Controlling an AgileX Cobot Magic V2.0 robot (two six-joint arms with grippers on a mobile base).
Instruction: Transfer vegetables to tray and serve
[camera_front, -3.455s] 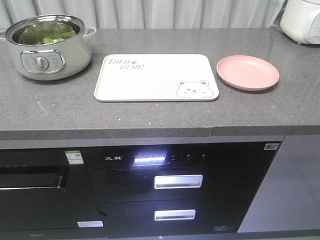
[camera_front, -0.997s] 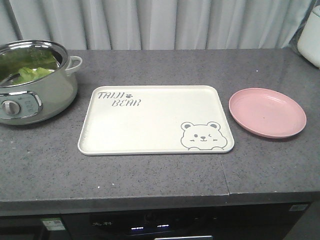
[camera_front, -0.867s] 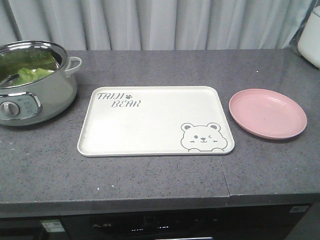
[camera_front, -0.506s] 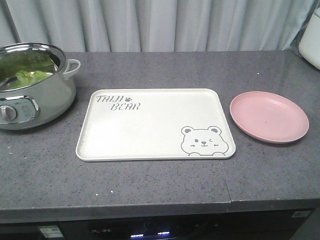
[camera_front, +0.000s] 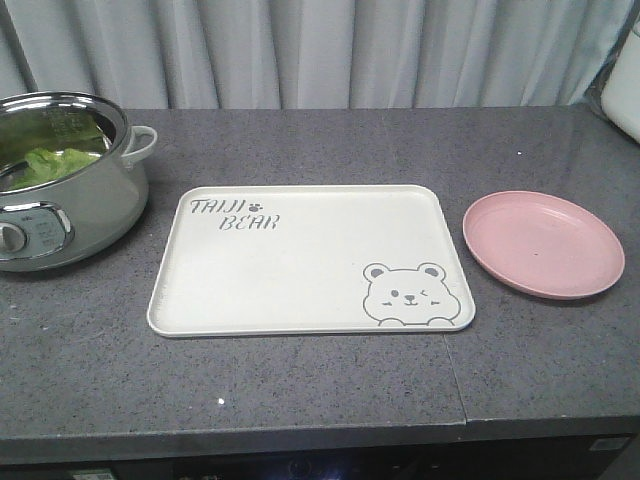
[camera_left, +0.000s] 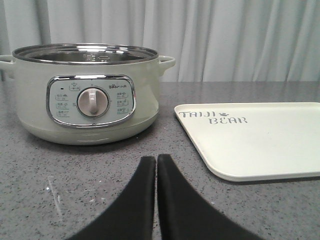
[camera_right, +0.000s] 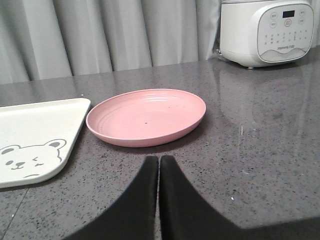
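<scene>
Well, crinkly green veg (camera_front: 50, 165) in pot (camera_front: 100, 200).

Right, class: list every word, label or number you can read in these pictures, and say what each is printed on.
"TAIJI BEAR": grey lettering on the tray, in its top left corner in the front view.
Panel labels on the electric pot: too small to read.
Button labels and display on the rice cooker: too blurred to read.
The pink plate: no text.

Grey counter (camera_front: 300, 395); pot (camera_front: 75, 215), tray (camera_front: 300, 265), pink plate (camera_front: 543, 245) (each apart)
</scene>
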